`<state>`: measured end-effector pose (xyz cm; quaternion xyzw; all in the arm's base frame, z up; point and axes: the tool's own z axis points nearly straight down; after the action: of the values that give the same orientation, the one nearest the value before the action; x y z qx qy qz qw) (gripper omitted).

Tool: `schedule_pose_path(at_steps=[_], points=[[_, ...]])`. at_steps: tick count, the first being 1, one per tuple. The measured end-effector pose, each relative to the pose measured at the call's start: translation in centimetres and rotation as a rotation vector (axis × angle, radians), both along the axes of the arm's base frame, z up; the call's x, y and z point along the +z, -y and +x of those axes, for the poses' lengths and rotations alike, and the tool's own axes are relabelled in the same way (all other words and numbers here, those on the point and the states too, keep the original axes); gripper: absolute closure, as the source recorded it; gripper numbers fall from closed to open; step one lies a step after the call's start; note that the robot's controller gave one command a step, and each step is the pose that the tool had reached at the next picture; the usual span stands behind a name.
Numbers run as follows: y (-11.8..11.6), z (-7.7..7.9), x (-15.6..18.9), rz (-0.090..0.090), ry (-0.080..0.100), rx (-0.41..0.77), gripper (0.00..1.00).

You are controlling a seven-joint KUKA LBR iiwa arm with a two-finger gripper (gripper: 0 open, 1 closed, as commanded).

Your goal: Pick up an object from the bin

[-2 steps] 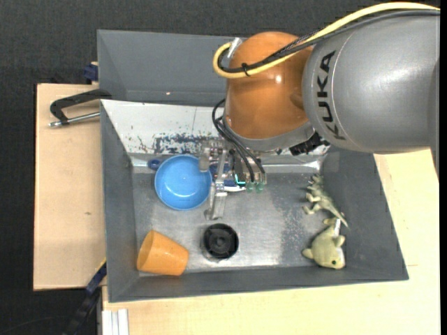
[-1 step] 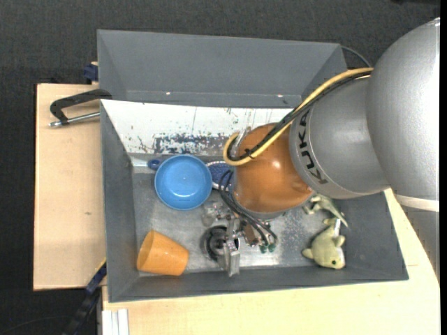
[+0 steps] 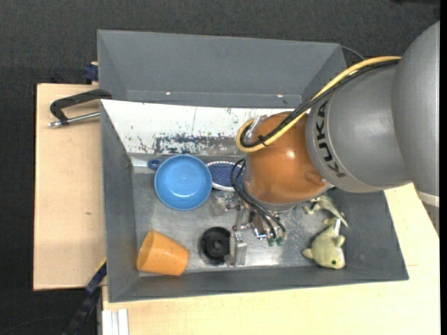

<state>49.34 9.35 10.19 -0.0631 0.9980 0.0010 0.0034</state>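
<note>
- gripper (image 3: pixel 241 247) low in bin (image 3: pixel 117 208), just right of black round wheel (image 3: pixel 215 243); grip state can't tell
- orange cup (image 3: pixel 163 254) left, blue bowl (image 3: pixel 183 181) behind, yellowish plush toy (image 3: pixel 327 250) right

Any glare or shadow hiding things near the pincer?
Camera view: strong glare whitens the far wall of the grey metal bin; the small black round disc beside the pincer reads plainly against the lit floor; the arm's orange cover shows a soft sheen.

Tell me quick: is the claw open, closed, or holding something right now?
Claw: cannot be told; it is low in the bin, right beside the small black round object.
</note>
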Motion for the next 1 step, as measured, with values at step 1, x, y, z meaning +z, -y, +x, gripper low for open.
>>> schedule_pose_path(at_steps=[1], points=[[0.84,0.2,0.4,0.0,-0.001,-0.03,0.0]])
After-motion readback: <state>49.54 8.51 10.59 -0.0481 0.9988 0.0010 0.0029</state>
